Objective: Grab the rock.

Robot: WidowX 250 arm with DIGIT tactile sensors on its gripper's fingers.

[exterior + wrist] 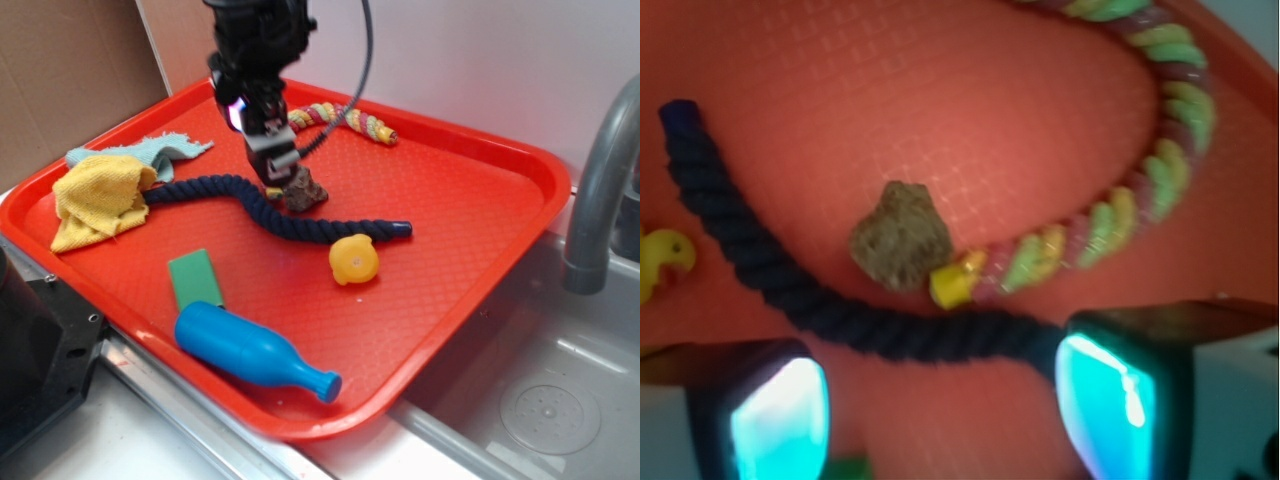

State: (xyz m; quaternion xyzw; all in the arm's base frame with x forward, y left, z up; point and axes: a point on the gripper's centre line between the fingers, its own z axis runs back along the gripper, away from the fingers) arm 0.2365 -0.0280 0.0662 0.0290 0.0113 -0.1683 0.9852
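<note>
We see a large red plastic tray (470,200) with a textured floor, set beside a grey metal sink (560,400) and its grey faucet (600,190). The black robot arm (255,50) comes down from above over the tray's middle. A long navy-blue twisted rope (290,222) snakes across the tray floor, and a shorter pink, green and yellow braided rope (350,118) lies toward the far rim. At the left sit a crumpled yellow cloth (95,200) with a pale blue cloth (150,152) under it. Near the front rim lies a blue plastic bottle (250,350) on its side, with a flat green rectangular block (195,278) just behind it. A small yellow round toy (353,260) rests just in front of the navy rope.

The small dark brown, rough rock (303,188) lies on the tray floor, tucked against the far side of the navy rope's curve. In the wrist view it touches the yellow end of the braided rope. The gripper (275,165) hangs just beside the rock, on its left in the exterior view. In the wrist view its two fingers (1110,400) stand wide apart with nothing between them, the navy rope crossing the gap; the rock sits beyond the fingertips. From the exterior view a fingertip may be touching the rock, but we cannot tell for sure.
</note>
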